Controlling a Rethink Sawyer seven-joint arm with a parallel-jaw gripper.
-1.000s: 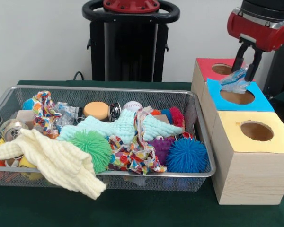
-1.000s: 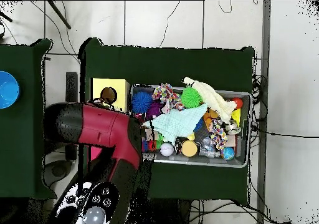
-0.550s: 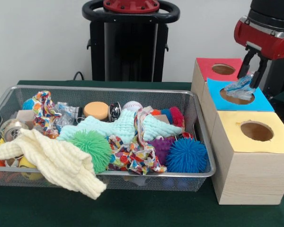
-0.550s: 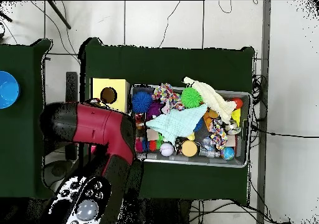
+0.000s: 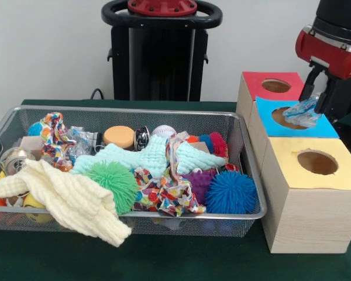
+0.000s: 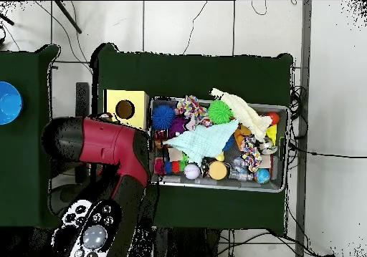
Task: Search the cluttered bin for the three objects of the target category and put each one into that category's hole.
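My gripper (image 5: 317, 100) hangs at the far right of the front view, over the blue-topped box (image 5: 326, 126). It is shut on a crumpled clear plastic piece (image 5: 301, 112), which dangles over the right edge of the blue box's round hole (image 5: 282, 119) and seems to touch the lid. The wire bin (image 5: 128, 109) holds a heap of toys and cloths, among them more clear plastic (image 5: 82, 138) near its back left. In the overhead view the red arm (image 6: 107, 143) hides the gripper and the blue box.
A red-topped box (image 5: 255, 88) stands behind the blue one and a yellow-topped box (image 5: 345, 175) in front, each with a round hole. In the bin lie a cream knit cloth (image 5: 70, 199), a green spiky ball (image 5: 112, 181) and a blue spiky ball (image 5: 231, 192).
The gripper has drifted right and slightly down with the plastic piece, from over the middle of the blue box's hole to the hole's right side. The bin's contents have not moved.
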